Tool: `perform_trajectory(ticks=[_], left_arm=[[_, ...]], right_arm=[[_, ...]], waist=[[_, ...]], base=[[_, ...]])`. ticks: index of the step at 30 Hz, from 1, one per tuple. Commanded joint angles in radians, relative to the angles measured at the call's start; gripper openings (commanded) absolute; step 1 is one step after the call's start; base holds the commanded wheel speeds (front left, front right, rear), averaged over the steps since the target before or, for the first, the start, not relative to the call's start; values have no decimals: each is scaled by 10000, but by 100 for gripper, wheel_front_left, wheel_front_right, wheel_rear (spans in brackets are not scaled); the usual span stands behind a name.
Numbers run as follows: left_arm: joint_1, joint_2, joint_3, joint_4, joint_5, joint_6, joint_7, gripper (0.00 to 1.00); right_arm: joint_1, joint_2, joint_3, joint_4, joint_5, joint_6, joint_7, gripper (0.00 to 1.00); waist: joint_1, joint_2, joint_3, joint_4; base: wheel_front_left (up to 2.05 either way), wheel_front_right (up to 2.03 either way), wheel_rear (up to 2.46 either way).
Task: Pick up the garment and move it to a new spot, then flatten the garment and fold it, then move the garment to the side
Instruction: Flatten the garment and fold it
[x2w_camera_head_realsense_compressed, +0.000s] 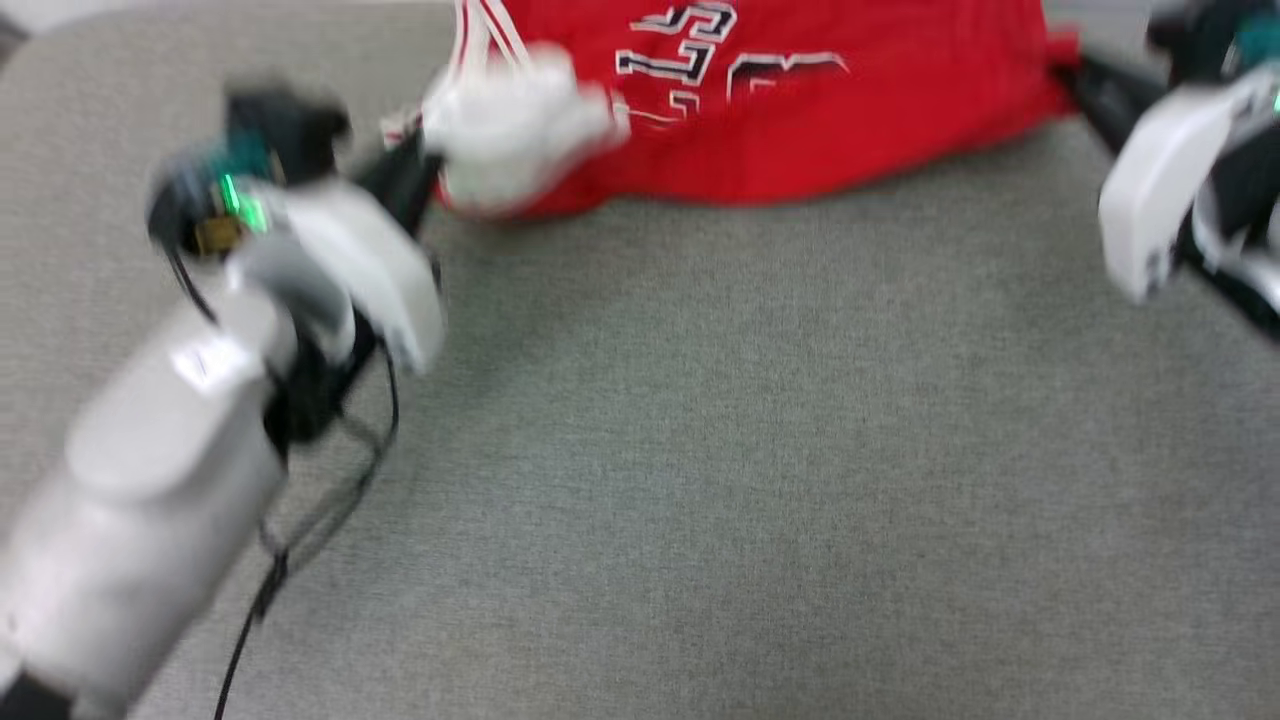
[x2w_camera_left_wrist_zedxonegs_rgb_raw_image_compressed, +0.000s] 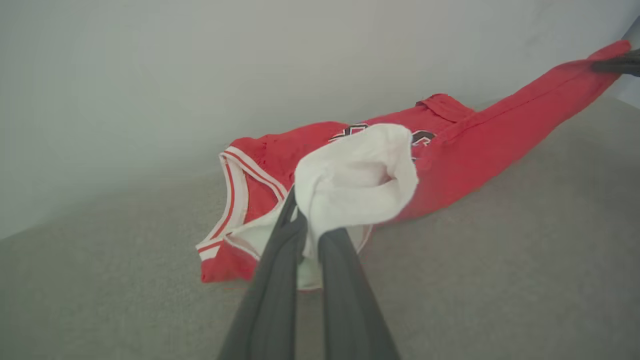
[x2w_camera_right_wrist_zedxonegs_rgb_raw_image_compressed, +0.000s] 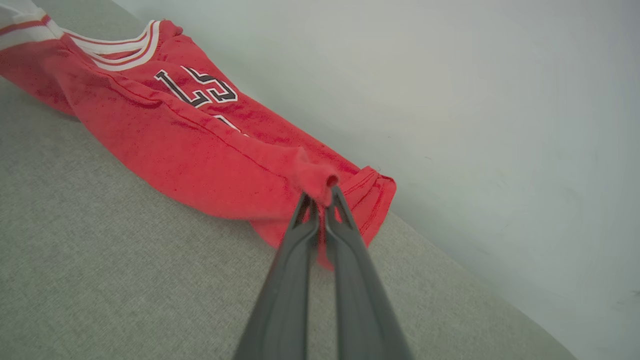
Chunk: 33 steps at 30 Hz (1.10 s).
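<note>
The garment (x2w_camera_head_realsense_compressed: 800, 120), a red jersey with black white-outlined lettering, hangs stretched between both grippers at the far edge of the grey table (x2w_camera_head_realsense_compressed: 700, 450). My left gripper (x2w_camera_left_wrist_zedxonegs_rgb_raw_image_compressed: 306, 220) is shut on its bunched white sleeve (x2w_camera_left_wrist_zedxonegs_rgb_raw_image_compressed: 357, 177), lifting that end; in the head view the left gripper (x2w_camera_head_realsense_compressed: 420, 175) is at the upper left. My right gripper (x2w_camera_right_wrist_zedxonegs_rgb_raw_image_compressed: 320, 197) is shut on a pinch of red fabric near the hem corner (x2w_camera_right_wrist_zedxonegs_rgb_raw_image_compressed: 375, 195). In the head view the right gripper (x2w_camera_head_realsense_compressed: 1075, 70) meets the garment's right end. The striped trim (x2w_camera_left_wrist_zedxonegs_rgb_raw_image_compressed: 232, 200) rests on the table.
The grey cloth-covered table spreads toward me from the garment. A pale wall (x2w_camera_right_wrist_zedxonegs_rgb_raw_image_compressed: 450, 75) rises just behind the table's far edge. A black cable (x2w_camera_head_realsense_compressed: 300, 540) dangles under my left forearm.
</note>
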Motion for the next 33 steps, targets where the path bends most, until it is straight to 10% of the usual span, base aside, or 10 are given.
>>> perform_trajectory(ticks=[1, 15, 33], left_arm=[[649, 257, -78, -311, -47, 213, -50, 0], [6618, 1263, -755, -3285, -1435, 2041, -360, 0], [10547, 1598, -1320, -4999, -2771, 3092, -757, 0]], right_arm=[[549, -181, 103, -201, 203, -7, -49, 0], [5254, -1194, -213, -1460, 1171, -7, -357, 0], [11669, -1771, -3333, -3839, 677, -7, 425, 0]], waist=[[0, 0, -441, 60], [0, 0, -2349, 76], [0, 0, -3870, -57]], base=[[0, 0, 0], [0, 0, 0], [0, 0, 0]])
